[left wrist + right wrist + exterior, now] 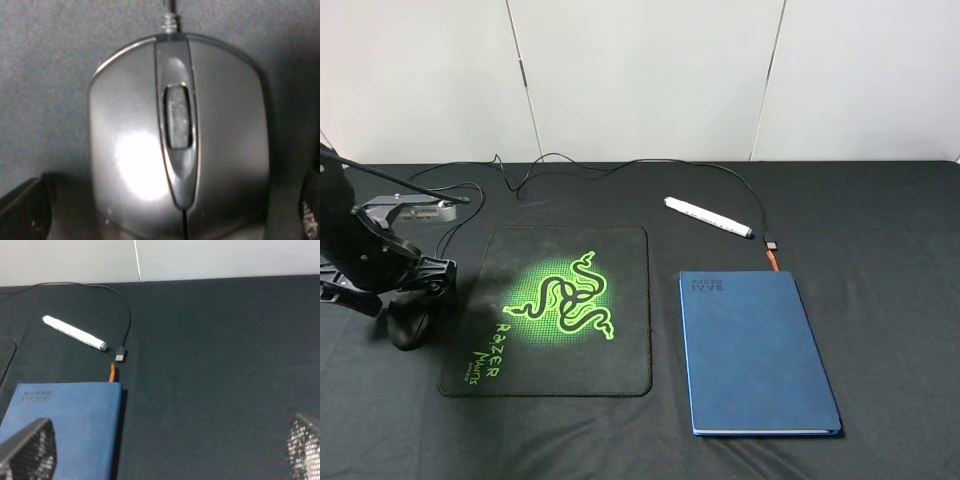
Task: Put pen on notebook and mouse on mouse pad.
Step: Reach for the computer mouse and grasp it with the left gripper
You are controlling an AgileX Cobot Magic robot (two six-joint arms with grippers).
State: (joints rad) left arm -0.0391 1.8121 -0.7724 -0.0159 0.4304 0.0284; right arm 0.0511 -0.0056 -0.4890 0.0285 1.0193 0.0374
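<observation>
Mouse [408, 327] sits on the bare black surface [890, 250] just beside the left edge of the mouse pad [555, 310], not on it. The left pincer [412, 300] hangs directly over it with its jaws spread wide. The wrist view shows a dark finger [22, 212] low at each flank of the shell, apparently straddling it so that a squeeze would catch the widest part, though I cannot tell whether they touch. Its cable [620, 163] trails along the back of the surface to a plug [772, 243] near the notebook [755, 350], slack enough, I judge, for the short hop onto the pad. The pen [709, 217] lies slantwise just beyond the notebook's far edge, apart from it. The right pincer [165, 450], also wide and empty, faces notebook and pen, likely placed for the pen.
</observation>
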